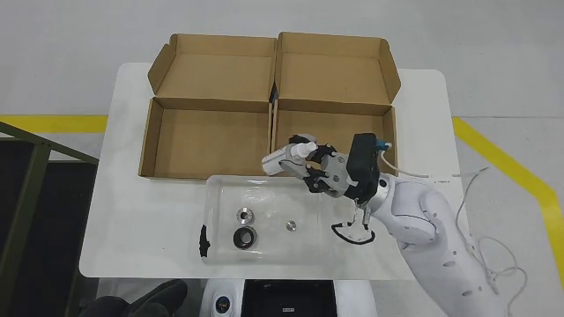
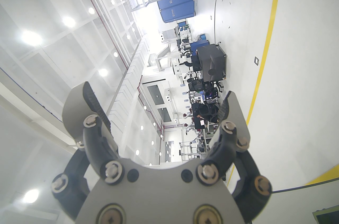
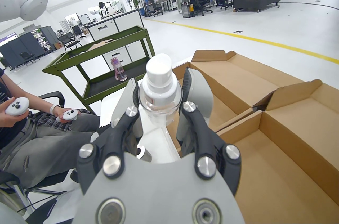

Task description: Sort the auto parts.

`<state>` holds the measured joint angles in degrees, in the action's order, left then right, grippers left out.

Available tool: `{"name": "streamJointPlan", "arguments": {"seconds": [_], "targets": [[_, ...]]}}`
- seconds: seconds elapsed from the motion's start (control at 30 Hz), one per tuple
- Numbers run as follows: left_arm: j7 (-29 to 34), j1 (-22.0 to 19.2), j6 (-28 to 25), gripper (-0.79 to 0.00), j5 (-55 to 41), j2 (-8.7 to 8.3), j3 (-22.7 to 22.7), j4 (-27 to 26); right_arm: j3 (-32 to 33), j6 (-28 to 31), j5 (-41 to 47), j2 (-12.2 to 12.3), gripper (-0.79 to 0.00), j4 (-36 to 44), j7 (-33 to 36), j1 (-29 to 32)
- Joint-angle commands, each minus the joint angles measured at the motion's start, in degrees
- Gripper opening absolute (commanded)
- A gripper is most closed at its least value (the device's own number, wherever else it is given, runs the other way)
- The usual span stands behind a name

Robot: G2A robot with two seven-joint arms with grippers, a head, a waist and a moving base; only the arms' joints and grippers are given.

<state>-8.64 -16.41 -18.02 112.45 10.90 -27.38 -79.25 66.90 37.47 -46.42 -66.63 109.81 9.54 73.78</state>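
Right gripper: I find the jaws closed on a white-capped clear cylinder, pads bearing on both sides of its clear body, white cap pointing back toward the wrist. Seen from above, the cylinder is held lying roughly level, just off the far rim of the clear tray, at the near wall of the right cardboard box close to where it meets the left cardboard box. Both boxes stand side by side, touching, lids folded back. Parts lying in the tray: a metal ring, a black ring just in front of it, a small metal piece near the middle and a black piece at the left end. Tray and boxes rest on the white table. Left gripper: jaws stand wide apart with open air between the pads, aimed out into the hall, away from the table
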Motion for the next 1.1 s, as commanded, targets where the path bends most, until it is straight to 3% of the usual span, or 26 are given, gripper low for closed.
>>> {"name": "streamJointPlan", "arguments": {"seconds": [0.0,0.43,1.07], "targets": [[0.0,0.0,0.0,0.000,0.0,0.00,0.0,0.0,0.3,-0.5,0.3,0.0,-0.785,-0.5,-0.2,0.0],[0.0,0.0,0.0,0.000,0.0,0.00,0.0,0.0,-0.8,-7.3,-5.0,-0.7,-0.785,-6.0,-1.2,-4.6],[0.0,0.0,0.0,0.000,0.0,0.00,0.0,0.0,-10.1,-14.5,-21.4,-3.3,-0.785,-21.4,-1.8,-16.3]]}}
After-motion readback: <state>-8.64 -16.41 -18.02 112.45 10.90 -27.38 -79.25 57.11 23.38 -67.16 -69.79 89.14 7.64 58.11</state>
